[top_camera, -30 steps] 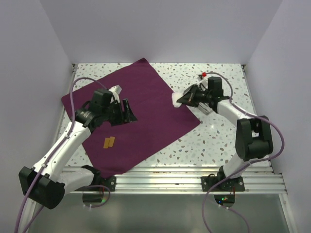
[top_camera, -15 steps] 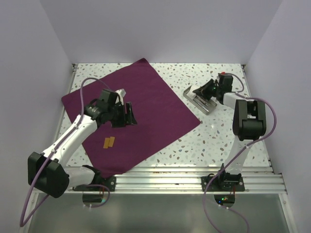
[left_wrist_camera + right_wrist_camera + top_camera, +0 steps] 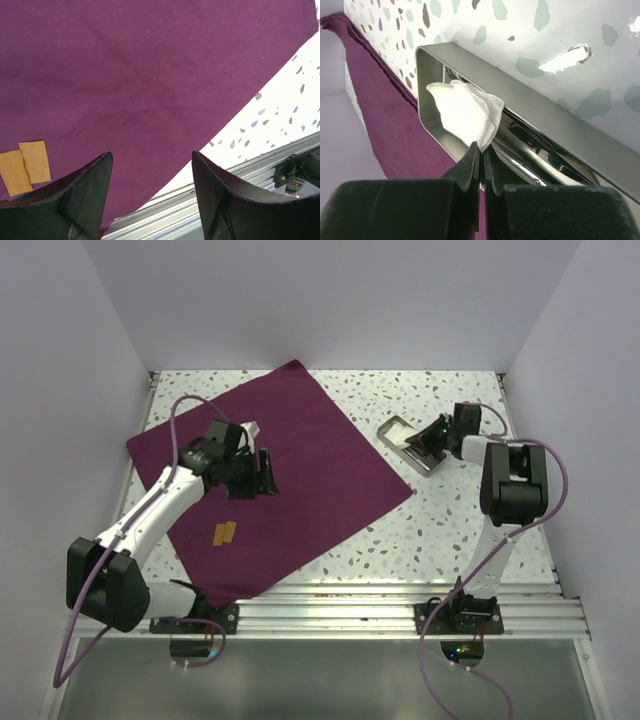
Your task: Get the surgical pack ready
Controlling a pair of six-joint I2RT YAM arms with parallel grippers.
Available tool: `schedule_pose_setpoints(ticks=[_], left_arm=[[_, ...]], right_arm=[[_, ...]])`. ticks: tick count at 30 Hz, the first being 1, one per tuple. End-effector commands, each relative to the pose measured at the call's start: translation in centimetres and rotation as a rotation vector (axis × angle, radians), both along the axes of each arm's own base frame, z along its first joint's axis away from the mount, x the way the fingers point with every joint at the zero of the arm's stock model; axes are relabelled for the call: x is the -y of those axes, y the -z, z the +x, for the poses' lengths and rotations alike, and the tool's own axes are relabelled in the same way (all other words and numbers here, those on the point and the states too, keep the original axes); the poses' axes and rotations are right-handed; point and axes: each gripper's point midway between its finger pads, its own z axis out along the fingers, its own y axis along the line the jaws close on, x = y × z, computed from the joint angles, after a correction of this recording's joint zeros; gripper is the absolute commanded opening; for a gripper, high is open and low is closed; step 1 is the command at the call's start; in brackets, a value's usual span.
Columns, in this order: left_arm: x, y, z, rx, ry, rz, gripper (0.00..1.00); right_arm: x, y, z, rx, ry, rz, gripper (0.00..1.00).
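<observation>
The surgical pack (image 3: 310, 455) is a large purple-maroon cloth spread flat on the left half of the speckled table, and it fills most of the left wrist view (image 3: 150, 75). My left gripper (image 3: 268, 475) hovers over its middle, open, with nothing between the fingers (image 3: 152, 165). My right gripper (image 3: 420, 443) is at the small grey metal tray (image 3: 392, 427), to the right of the cloth. The right wrist view shows this gripper (image 3: 482, 147) shut on a corner of a white gauze pad (image 3: 465, 112), held over the tray's open inside (image 3: 520, 95).
Two small orange labels (image 3: 225, 533) lie on the cloth near its front left (image 3: 25, 165). A metal rail (image 3: 380, 595) runs along the near table edge. White walls enclose the table on three sides. A metal instrument lies in the tray (image 3: 555, 160).
My right gripper carried the gauze pad from the cloth's right edge rightward to the tray. The left arm's elbow shifted slightly right while its gripper stayed open over the cloth.
</observation>
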Motion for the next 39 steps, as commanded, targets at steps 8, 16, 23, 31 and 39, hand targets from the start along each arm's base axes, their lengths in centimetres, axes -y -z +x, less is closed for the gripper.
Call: schedule_pose_setpoints(ticks=[8,16,23,31,39], left_arm=[[-4.6,0.0,1.1,-0.017,-0.15,0.199,0.68],[-7.4,0.5,0.5,-0.058,-0.3,0.317,0.7],[-9.3,2.7,-1.4,-0.122,-0.354,0.408,0.65],[-10.3,4.7,-2.9,-0.157,-0.394,0.521,0.55],[-11.4,7.1,-3.9,-0.212,-0.411,0.659,0.53]], right_arm=[[1.3,-1.8,-1.0,-0.051,-0.024,-0.114,0.43],[3.0,-7.9,-4.6,-0.052,-0.036,-0.269,0.58],[-5.7,-15.5,-8.2,0.11,-0.254,-0.266,0.57],[-16.4,-16.6,-17.2,0.235,-0.68,-0.316,0.56],[-15.3,-11.6,-22.3,0.144,-0.831,-0.337,0.55]])
